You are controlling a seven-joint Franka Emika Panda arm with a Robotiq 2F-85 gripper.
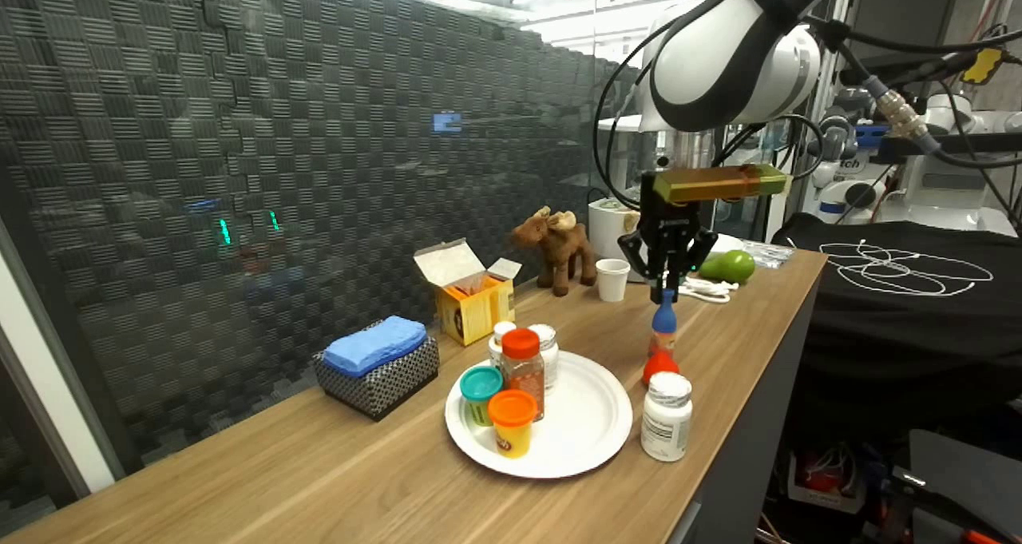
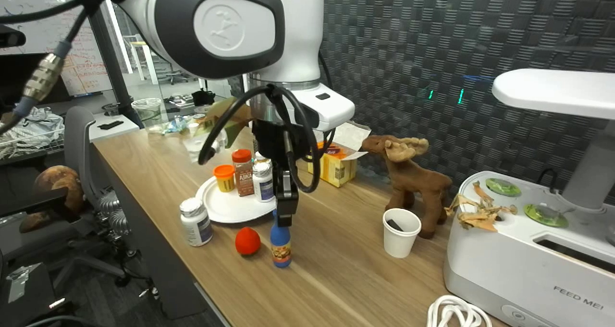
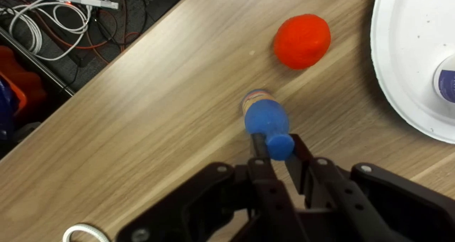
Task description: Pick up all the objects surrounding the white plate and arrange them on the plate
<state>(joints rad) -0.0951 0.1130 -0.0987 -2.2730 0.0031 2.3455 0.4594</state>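
My gripper (image 3: 278,143) is shut around the narrow neck of a blue bottle (image 3: 266,117), which has an orange-and-red label. That bottle (image 2: 280,250) is upright and appears to rest on the table. Close by it lies a rounded red object (image 3: 302,41). A white bottle (image 1: 667,418) stands just outside the white plate (image 1: 587,436), near the table's front edge. Grouped on the plate are a teal-lidded tub (image 1: 481,388), an orange-lidded yellow tub (image 1: 512,426), a red-capped jar (image 1: 523,376) and two white bottles, one (image 1: 548,354) behind the jar.
Beside the plate, a blue cloth (image 1: 375,344) lies on a black patterned box (image 1: 387,380). An open yellow carton (image 1: 477,308), a plush moose (image 2: 413,178) and a paper cup (image 2: 401,236) stand along the wall. A white appliance (image 2: 523,260) and cable (image 2: 456,312) are farther along.
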